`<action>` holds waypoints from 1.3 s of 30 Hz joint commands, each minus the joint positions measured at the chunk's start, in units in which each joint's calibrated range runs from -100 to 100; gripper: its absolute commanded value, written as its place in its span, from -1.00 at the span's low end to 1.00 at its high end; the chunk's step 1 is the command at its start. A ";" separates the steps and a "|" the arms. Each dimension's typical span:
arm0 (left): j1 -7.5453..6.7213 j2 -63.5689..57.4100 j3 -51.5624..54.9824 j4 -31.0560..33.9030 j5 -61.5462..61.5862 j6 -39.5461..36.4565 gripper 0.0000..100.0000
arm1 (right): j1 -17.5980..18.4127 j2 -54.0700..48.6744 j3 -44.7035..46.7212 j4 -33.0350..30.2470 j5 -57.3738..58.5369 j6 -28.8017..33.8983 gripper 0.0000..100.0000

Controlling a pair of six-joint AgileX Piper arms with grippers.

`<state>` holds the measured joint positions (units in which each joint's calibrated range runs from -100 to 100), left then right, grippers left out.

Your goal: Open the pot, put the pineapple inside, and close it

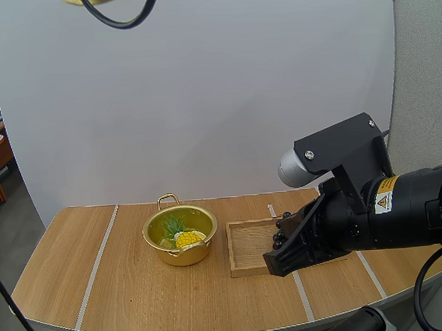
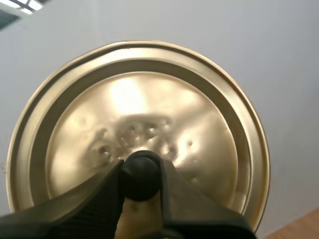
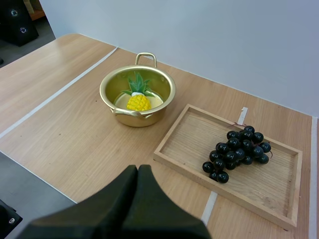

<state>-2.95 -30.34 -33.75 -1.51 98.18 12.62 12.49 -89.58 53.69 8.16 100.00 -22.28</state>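
Now left end effector point(image 2: 141, 173) pinches lid knob point(image 2: 141, 167); right end effector point(image 3: 138, 172) pressed together; pot point(image 3: 149, 119) rim uncovered.

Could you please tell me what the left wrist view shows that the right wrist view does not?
Left wrist view: the left gripper shut on the black knob of the gold lid. Right wrist view: the right gripper shut on nothing, the open pot with the pineapple inside, and beside it the wooden tray holding the grapes. Shared: the wooden table, just a sliver of it beside the lid.
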 commanded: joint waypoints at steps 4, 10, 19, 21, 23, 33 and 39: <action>0.00 4.29 -0.30 0.12 1.82 -0.60 -1.00 | -0.22 -0.50 0.21 -0.28 0.00 -0.07 -1.00; 0.00 8.14 -0.30 -0.22 1.82 1.29 -1.00 | -0.22 -0.50 0.21 -0.28 0.00 -0.07 -1.00; 0.00 9.81 5.38 -3.18 1.82 3.68 -1.00 | -0.22 -0.50 0.21 -0.40 0.00 -0.07 -1.00; 0.00 9.81 8.60 -4.25 1.82 4.11 -1.00 | -0.22 -0.50 0.21 -0.40 0.00 -0.07 -1.00; 0.00 9.81 12.38 -5.15 1.82 4.88 -1.00 | -0.22 -0.50 0.21 -0.40 0.00 -0.07 -1.00; 0.00 9.81 29.80 -8.70 1.82 7.33 -1.00 | -0.22 -0.50 0.21 -0.40 0.00 -0.07 -1.00; 0.00 9.81 38.96 -9.13 1.82 9.66 -1.00 | -0.22 -0.50 0.21 -0.40 0.00 -0.07 -1.00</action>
<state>-2.95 -20.21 2.42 -9.19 100.00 21.43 12.49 -89.58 53.69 8.16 100.00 -22.28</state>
